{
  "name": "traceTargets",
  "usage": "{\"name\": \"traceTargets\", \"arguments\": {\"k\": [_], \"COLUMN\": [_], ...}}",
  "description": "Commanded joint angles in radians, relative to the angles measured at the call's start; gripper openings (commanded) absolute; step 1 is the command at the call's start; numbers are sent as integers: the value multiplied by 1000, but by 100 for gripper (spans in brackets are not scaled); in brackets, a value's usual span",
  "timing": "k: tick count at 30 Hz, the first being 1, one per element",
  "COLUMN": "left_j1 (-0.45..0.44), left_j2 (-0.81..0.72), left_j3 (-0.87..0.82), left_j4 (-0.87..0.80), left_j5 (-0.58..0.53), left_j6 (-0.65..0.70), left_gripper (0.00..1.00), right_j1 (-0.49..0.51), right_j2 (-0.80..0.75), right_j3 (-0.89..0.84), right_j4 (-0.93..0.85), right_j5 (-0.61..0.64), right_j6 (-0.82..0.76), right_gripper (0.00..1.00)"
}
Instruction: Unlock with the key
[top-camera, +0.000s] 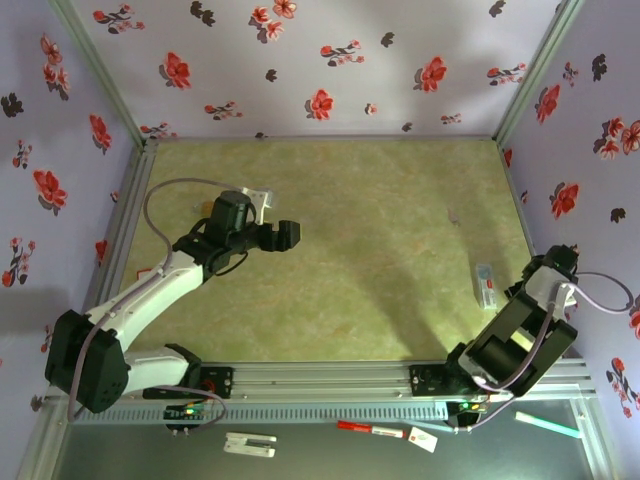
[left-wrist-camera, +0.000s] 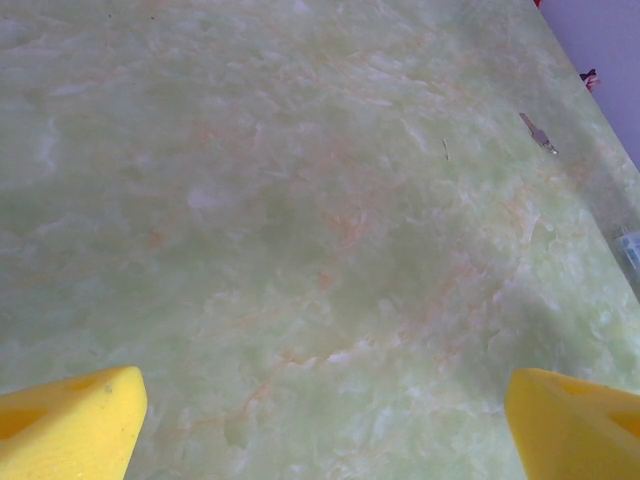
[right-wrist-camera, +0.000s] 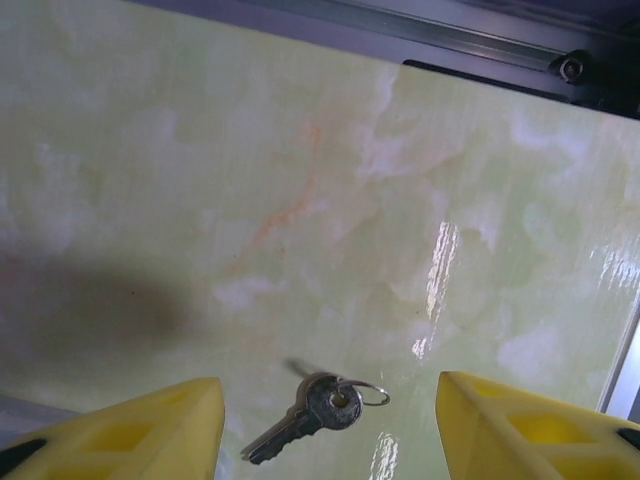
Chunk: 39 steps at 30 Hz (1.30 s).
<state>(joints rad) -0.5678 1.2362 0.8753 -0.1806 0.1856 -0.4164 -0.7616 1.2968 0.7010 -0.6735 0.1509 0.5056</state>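
Note:
A small dark metal key (right-wrist-camera: 305, 418) with a thin wire ring (right-wrist-camera: 368, 392) is on the green marbled table. It sits between the yellow fingers (right-wrist-camera: 150, 430) of my right gripper (right-wrist-camera: 330, 400), which stand apart and touch no part of it. Seen from above, the right arm (top-camera: 530, 320) is folded at the table's right edge and covers the key. My left gripper (top-camera: 285, 235) hovers over the left half of the table, open, with bare tabletop between its yellow fingertips (left-wrist-camera: 70, 420). The lock is not identifiable; a small tan thing (top-camera: 208, 207) peeks out behind the left arm.
A small clear box (top-camera: 485, 285) lies near the right edge, left of the right arm. A tiny grey item (top-camera: 455, 215) lies on the table at the right middle. The metal rail (right-wrist-camera: 480, 45) borders the table beside the right gripper. Pens and small parts (top-camera: 385, 431) lie below the front rail.

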Motion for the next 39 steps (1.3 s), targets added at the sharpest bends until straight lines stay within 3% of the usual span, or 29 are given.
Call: {"name": "traceTargets", "arguments": {"k": [1, 28, 39], "left_j1": [-8, -7, -8], "left_j2": [9, 33, 36], "left_j3": [34, 40, 45], "left_j4": [-6, 0, -3], "left_j5": [16, 16, 16], "left_j6": [8, 2, 1], "left_gripper": [92, 91, 91], "right_j1": [-8, -7, -5], "right_j2": [54, 149, 153], "right_j3": [30, 55, 59], "right_j4": [-12, -51, -84], "right_j5": [27, 1, 8], "right_j6": [-34, 4, 41], "right_gripper": [58, 43, 48]}}
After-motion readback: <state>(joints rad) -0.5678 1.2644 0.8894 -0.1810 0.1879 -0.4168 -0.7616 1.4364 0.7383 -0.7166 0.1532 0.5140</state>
